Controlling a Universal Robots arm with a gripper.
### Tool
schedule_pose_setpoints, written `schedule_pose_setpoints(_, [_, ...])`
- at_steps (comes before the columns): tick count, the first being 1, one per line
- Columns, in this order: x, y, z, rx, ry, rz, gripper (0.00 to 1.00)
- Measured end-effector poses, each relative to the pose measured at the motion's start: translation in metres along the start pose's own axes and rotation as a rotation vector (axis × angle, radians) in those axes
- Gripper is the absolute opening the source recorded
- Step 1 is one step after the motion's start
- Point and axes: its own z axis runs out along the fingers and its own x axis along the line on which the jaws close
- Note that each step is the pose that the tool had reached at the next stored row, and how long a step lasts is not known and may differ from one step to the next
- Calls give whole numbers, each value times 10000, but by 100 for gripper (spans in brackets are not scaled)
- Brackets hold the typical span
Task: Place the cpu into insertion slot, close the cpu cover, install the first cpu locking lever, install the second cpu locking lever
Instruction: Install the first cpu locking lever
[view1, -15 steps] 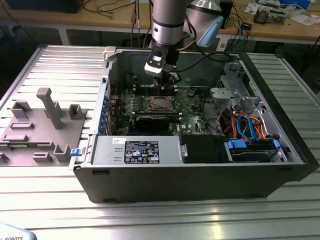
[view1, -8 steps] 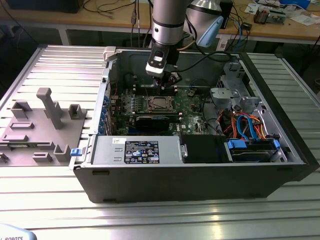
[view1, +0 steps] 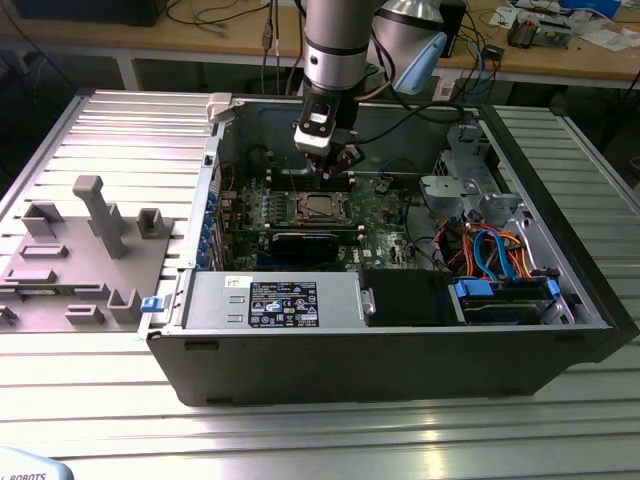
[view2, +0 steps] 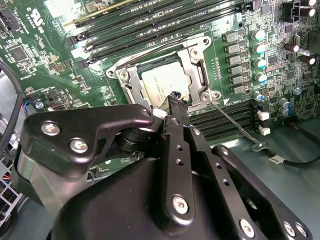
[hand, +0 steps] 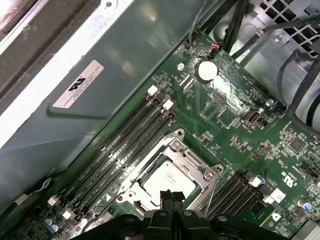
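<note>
Second wrist view: we see cpu (view2: 157, 82) seated, cpu cover (view2: 195, 55) down; fingers (view2: 176, 102) pressed together, empty, at cover edge; locking lever (view2: 232, 122) loose, so we judge levers not yet installed.

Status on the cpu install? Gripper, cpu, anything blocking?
Gripper shut, tips just over the cpu edge. Cpu seated, cpu cover down around it. One locking lever angled outward, looks unlatched.

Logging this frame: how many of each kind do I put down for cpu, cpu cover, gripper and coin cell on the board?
cpu: 1
cpu cover: 1
gripper: 1
coin cell: 1
Total: 4
</note>
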Motion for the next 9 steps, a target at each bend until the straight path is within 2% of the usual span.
schedule_pose_setpoints(9, [0,0,0,0,-2,-354,11])
